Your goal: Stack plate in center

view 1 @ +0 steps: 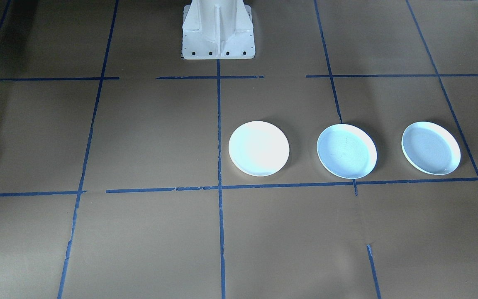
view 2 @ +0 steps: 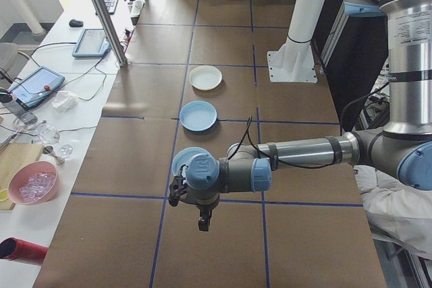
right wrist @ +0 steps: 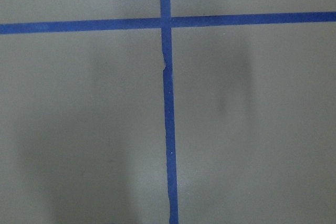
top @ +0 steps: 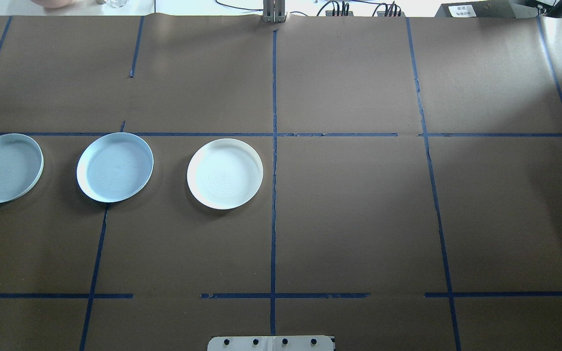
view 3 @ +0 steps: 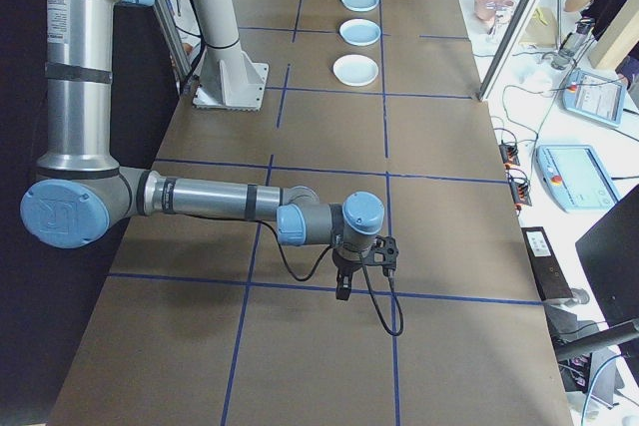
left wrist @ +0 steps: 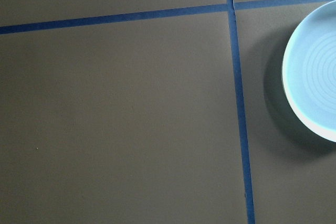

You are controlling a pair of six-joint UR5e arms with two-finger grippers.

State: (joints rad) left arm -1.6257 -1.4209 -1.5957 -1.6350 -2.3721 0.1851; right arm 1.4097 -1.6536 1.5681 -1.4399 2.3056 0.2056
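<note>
Three plates in a row on the desk [top: 359,219], spaced for stacking: centre plate [top: 114,167] between blue-grey plate [top: 5,168] and white plate [top: 225,173]; left hand [view 2: 200,218], right hand [view 3: 344,284] empty, grip state indeterminable.

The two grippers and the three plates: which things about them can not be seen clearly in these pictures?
- Left gripper: seen only in exterior left; open or shut, cannot tell.
- Right gripper: seen in exterior right, and just its tip at the top edge of exterior left; same doubt.
- Outer blue-grey plate: overhead edge cuts its rim; the left arm hides most of it in exterior left.
</note>
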